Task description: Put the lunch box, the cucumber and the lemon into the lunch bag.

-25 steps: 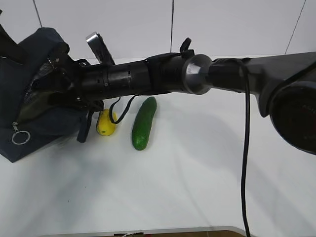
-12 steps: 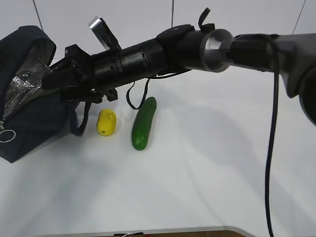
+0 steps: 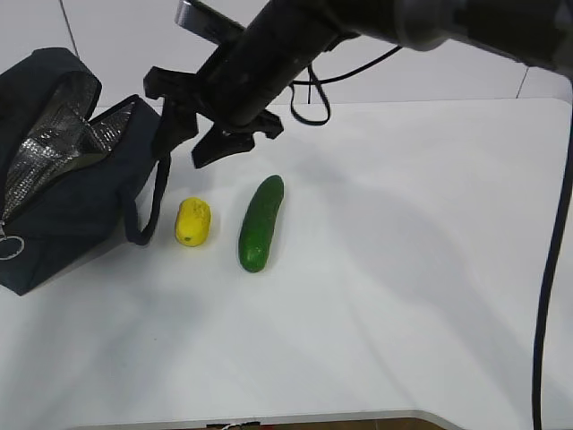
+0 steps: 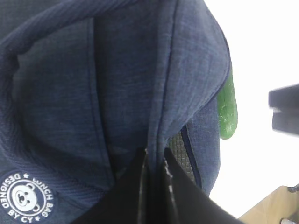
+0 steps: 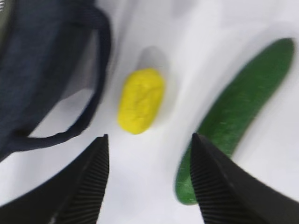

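Observation:
The navy lunch bag (image 3: 63, 215) lies at the left with its mouth open and the foil lining (image 3: 54, 148) showing. The yellow lemon (image 3: 192, 221) and the dark green cucumber (image 3: 260, 222) lie side by side on the table to its right. My right gripper (image 3: 183, 143) hangs open and empty above the table, just right of the bag's mouth and behind the lemon. Its wrist view shows the lemon (image 5: 141, 99) and the cucumber (image 5: 238, 116) below the gripper (image 5: 149, 140). My left gripper (image 4: 155, 156) is shut on a fold of the bag's fabric (image 4: 117, 84). The lunch box is hidden.
One loop handle (image 3: 148, 210) of the bag hangs down onto the white table (image 3: 385, 296) close to the lemon. The right arm (image 3: 295, 36) reaches in from the upper right, trailing a black cable (image 3: 551, 269) down the right side.
My right gripper has drawn back out of the bag's mouth and risen up and to the right. The bag has settled with its foil lining showing. The lemon and the cucumber have not moved.

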`<state>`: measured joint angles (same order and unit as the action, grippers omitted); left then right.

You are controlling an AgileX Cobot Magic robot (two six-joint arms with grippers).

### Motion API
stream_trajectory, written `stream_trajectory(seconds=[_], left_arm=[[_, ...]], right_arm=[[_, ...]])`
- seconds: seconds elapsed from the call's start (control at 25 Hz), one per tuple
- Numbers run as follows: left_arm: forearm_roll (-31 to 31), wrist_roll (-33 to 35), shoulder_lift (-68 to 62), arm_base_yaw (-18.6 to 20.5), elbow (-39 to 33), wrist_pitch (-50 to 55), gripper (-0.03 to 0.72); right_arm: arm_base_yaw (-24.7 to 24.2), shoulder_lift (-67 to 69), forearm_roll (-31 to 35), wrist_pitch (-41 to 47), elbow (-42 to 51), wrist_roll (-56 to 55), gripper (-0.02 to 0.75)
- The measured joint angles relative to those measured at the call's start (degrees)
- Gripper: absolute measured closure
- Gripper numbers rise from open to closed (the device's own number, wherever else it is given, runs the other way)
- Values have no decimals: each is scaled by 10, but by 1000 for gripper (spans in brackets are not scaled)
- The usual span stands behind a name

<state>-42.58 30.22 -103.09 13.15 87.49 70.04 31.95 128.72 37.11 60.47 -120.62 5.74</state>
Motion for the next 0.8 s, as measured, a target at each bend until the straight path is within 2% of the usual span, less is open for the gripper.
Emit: stream_trajectory(seconds=[0.16,0.28,0.48,0.8], left_arm=[[0,-1,0,0,0,0,694],[0,-1,0,0,0,0,694],[0,-1,0,0,0,0,694],[0,-1,0,0,0,0,694]], right_arm=[[0,0,-154,28,-27,-112,310],[0,0,-221,36,-29,-175,276],[0,0,-268,36,-29,-199,170],[0,39,-281,34,-30,-224,153]])
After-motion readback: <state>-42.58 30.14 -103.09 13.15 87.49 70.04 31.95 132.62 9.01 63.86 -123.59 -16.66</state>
